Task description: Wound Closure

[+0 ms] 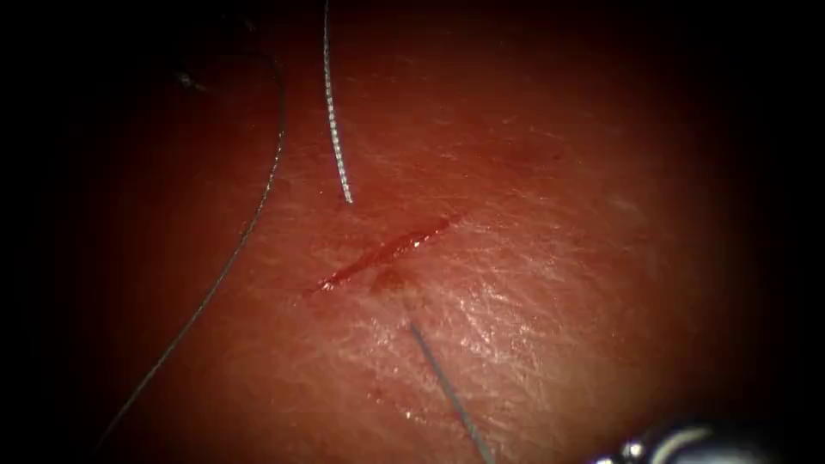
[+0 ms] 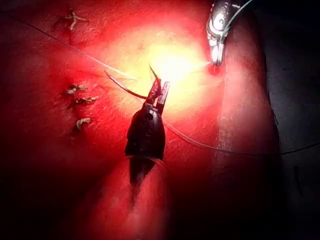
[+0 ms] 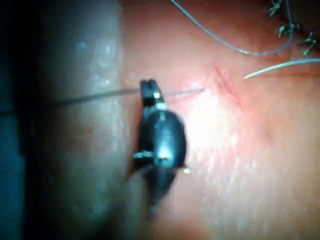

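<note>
A short cut (image 1: 382, 253) with red fluid runs slantwise across the tissue (image 1: 550, 258). My right tool (image 3: 148, 89) is shut on the thread (image 3: 100, 97), which runs taut from its jaws into the tissue beside the cut. In the endoscope view that thread (image 1: 447, 387) comes out of the tissue on the right side of the cut and leads toward the right tool's metal body (image 1: 687, 442). My left tool (image 2: 159, 92) holds the dark curved needle (image 2: 125, 89) near one end, above the tissue and not in it.
A pale thread end (image 1: 339, 146) lies just above the cut. A long dark thread (image 1: 249, 223) curves down the left side. Several older stitches (image 2: 77, 92) sit on the tissue away from the left tool. The right tool's tip (image 2: 216, 59) is above the tissue.
</note>
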`<state>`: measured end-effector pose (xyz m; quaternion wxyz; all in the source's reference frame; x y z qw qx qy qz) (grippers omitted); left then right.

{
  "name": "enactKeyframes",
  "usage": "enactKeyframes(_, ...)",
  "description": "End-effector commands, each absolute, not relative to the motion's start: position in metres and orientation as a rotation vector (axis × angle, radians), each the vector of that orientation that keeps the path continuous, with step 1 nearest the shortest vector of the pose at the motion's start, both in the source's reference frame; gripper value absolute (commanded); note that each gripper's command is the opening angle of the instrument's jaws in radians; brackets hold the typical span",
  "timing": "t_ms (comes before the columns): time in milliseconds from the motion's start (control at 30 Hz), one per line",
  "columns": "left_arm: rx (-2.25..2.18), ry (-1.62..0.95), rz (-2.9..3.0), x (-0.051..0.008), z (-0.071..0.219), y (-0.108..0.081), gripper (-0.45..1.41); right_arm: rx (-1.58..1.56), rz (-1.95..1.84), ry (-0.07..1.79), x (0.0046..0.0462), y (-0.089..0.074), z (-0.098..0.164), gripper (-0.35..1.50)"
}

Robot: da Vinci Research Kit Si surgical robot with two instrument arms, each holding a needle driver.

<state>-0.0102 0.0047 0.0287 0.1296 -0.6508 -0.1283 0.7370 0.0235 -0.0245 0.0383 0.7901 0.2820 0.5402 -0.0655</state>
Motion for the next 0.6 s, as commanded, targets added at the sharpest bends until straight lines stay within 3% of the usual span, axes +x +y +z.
enactKeyframes(33,-1.891,-0.377,2.139,-0.0108,0.0294,0.0042,-0.33,0.622,-0.149,1.163,0.0242,-0.0257,0.0386,-0.35)
enactKeyframes(600,-1.892,-0.378,2.139,-0.0106,0.0294,0.0041,-0.33,0.792,-0.209,1.107,0.0227,-0.0283,0.0374,-0.35)
